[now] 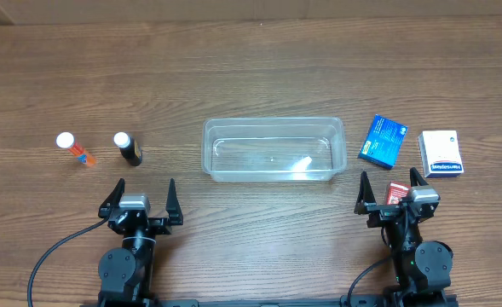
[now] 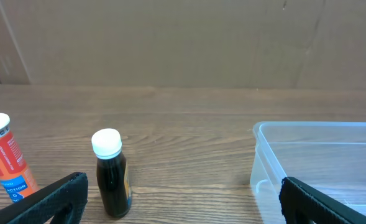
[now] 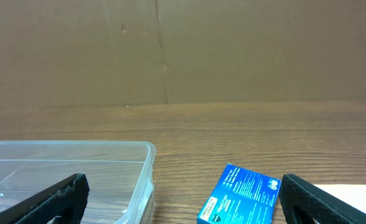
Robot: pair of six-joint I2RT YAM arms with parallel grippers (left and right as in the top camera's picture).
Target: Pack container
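Overhead: container (image 1: 208, 150) sits in the middle of the table (image 1: 251, 51), long side across. Orange tube (image 1: 74, 148) and dark bottle (image 1: 128, 148) are well left of it, blue box (image 1: 382, 141) is just right, white box (image 1: 441, 154) beyond. Left tool (image 1: 145, 184) and right tool (image 1: 389, 177) are both spread wide, gripping nothing. A red item (image 1: 395, 193) lies at the right one, contact unclear. Left wrist: fingers (image 2: 46, 202) wide apart, bottle (image 2: 111, 174) upright ahead, tube (image 2: 5, 158) at left, container corner (image 2: 307, 127) at right. Right wrist: fingers (image 3: 46, 202) wide apart, container (image 3: 96, 145) at left, blue box (image 3: 242, 196) and white box (image 3: 350, 193) at right.
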